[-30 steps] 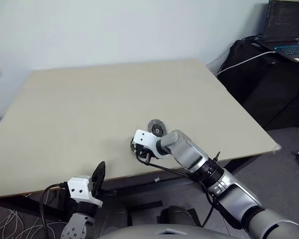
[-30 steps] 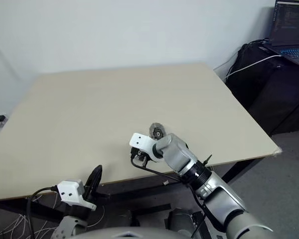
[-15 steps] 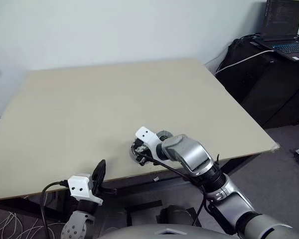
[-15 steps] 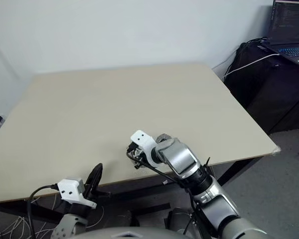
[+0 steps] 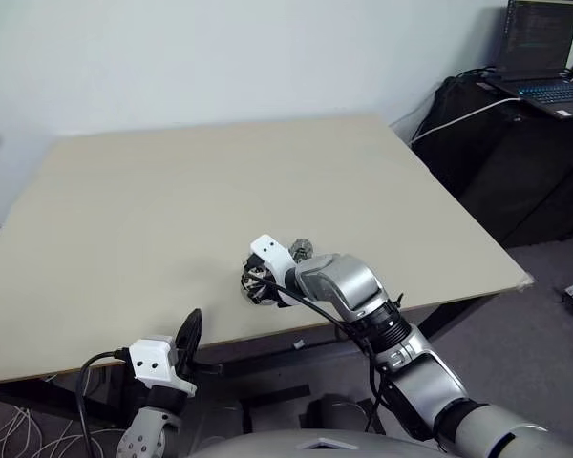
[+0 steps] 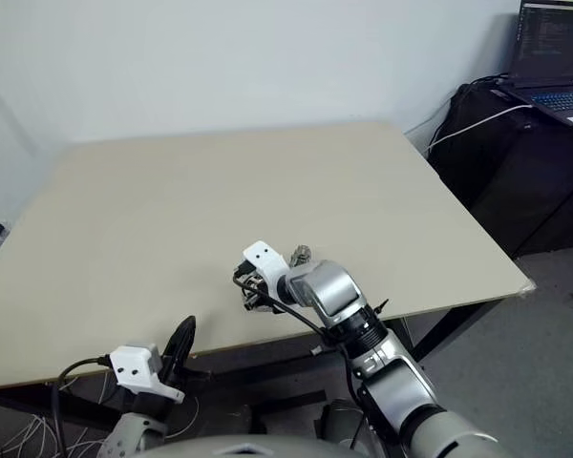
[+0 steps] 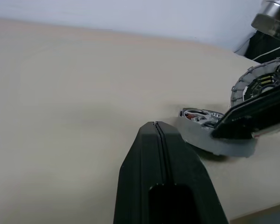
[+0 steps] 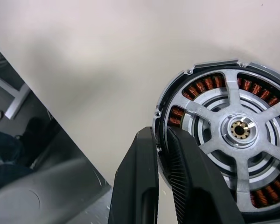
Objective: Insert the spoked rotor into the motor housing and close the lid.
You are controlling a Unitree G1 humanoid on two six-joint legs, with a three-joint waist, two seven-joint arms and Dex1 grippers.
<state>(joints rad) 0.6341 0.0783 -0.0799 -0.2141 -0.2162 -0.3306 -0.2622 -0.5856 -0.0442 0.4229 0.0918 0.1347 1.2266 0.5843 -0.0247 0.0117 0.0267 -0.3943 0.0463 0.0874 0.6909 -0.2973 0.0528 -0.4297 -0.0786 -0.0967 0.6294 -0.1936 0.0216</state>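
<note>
- Head views: the right hand [image 5: 255, 284] is reaching down and leftward to the worktop's [image 5: 172, 191] near edge. The lid [image 5: 301, 249] is lying just behind that arm. The left hand [image 5: 189, 329] is at the near edge.
- Left wrist view: the left hand's fingers are pressing together, holding nothing. The spoked wheel [image 7: 259, 81] and the coil housing [image 7: 198, 115] are one part, tilting in the right hand's grip.
- Right wrist view: the fingers are pinching the wheel's rim. Levelling and centring it before lowering seems wise.
</note>
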